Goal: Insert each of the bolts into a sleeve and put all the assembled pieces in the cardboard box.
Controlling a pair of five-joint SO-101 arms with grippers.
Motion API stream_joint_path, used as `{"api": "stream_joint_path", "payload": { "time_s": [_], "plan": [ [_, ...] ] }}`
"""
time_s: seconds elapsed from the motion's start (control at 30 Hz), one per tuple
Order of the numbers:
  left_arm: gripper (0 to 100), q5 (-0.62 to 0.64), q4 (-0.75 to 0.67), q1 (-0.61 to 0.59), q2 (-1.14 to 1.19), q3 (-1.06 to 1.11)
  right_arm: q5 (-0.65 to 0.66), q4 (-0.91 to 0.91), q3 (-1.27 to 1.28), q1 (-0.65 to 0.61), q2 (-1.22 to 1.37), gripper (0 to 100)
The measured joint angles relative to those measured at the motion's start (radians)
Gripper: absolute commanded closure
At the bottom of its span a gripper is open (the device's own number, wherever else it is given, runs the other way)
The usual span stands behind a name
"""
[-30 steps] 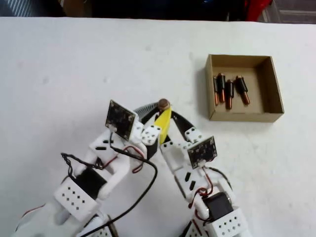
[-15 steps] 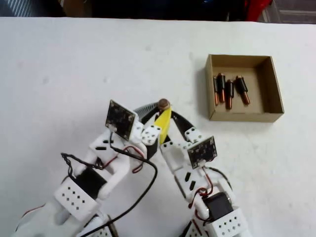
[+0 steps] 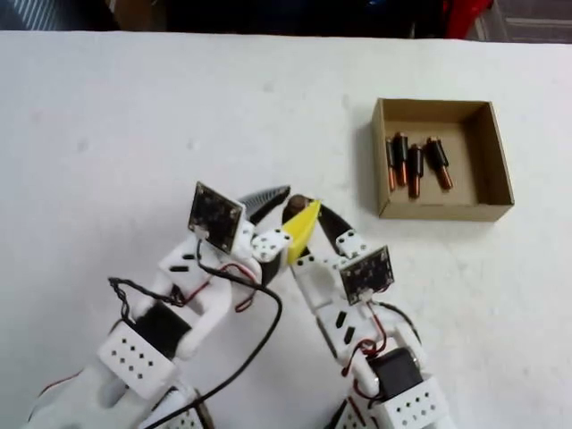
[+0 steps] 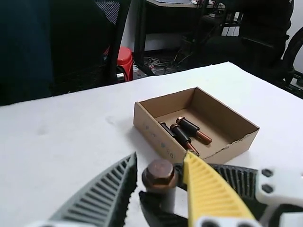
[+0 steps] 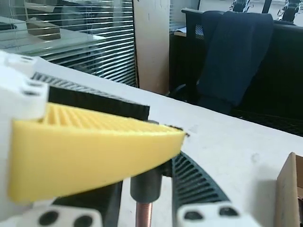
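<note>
left tool (image 4: 160,163): released, ribbed grey and yellow plastic fingers flank copper hex-head bolt (image 4: 159,174), lower centre | right tool (image 3: 302,212): ribbed black fingers clenched on dark cylindrical sleeve (image 5: 144,185), largely hidden behind yellow finger, shank cut off | brown cardboard box (image 3: 444,213), upper right on white table (image 3: 134,116), holds four assembled pieces (image 3: 416,165)

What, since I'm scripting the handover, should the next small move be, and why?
Probably draw the left gripper back, clear of the bolt: it stands open around the bolt head, while the right gripper grips the sleeve with the shaft through it, ready for the cardboard box.
</note>
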Motion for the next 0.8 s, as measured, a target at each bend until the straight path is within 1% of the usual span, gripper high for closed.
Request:
{"api": "stream_joint_path", "payload": {
  "time_s": [0.1,0.2,0.4,0.47,0.53,0.6,0.7,0.8],
  "plan": [
    [81,-0.066,-0.044,-0.002,0.000,0.000,0.000,0.000,0.000,0.000,0.000,98.1],
    [81,-0.086,-0.061,-0.015,0.000,0.000,0.000,0.000,0.000,0.000,0.002,98.1],
    [82,-0.087,-0.080,-0.120,0.000,0.000,0.000,0.000,0.000,0.000,0.002,98.1],
    [84,-0.087,-0.075,-0.163,0.000,-0.023,0.000,0.000,0.000,0.000,0.002,98.1],
    [90,-0.087,-0.038,-0.215,-0.002,-0.072,0.000,0.000,0.000,0.000,0.002,98.1],
    [98,-0.087,0.029,-0.264,-0.002,-0.126,0.000,0.000,0.000,0.015,0.002,98.1],
    [95,-0.087,0.141,-0.345,-0.002,-0.210,0.000,0.000,0.000,0.023,0.002,98.1],
    [94,-0.087,0.238,-0.431,-0.002,-0.265,0.000,0.000,0.000,0.026,0.002,98.1]
  ]
}}
